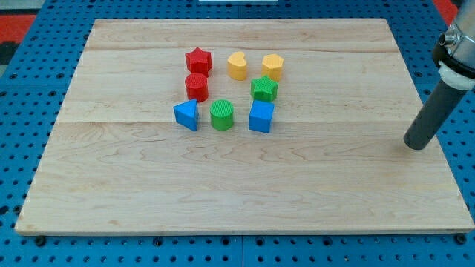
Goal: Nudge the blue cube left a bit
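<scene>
The blue cube [261, 116] sits on the wooden board [245, 185] near the middle, just below the green star [264, 88] and right of the green cylinder [221, 115]. My tip [416, 145] rests near the board's right edge, far to the right of the blue cube and slightly lower in the view. It touches no block.
A blue triangle [186, 115] lies left of the green cylinder. A red cylinder [197, 87] and a red star [198, 60] stand above it. A yellow heart [237, 65] and a yellow hexagon [272, 66] sit at the cluster's top.
</scene>
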Motion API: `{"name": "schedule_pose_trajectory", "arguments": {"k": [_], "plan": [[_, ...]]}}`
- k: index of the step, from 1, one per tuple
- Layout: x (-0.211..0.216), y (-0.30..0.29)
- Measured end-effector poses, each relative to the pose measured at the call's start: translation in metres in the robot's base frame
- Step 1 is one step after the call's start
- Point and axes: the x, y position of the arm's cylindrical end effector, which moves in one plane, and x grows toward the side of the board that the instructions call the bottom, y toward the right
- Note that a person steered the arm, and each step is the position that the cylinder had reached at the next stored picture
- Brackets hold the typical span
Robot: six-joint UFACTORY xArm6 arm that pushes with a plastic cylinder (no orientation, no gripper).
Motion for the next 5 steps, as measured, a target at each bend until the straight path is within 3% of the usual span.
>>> {"name": "schedule_pose_trajectory", "arguments": {"k": [5], "plan": [[0.0, -0.014]]}}
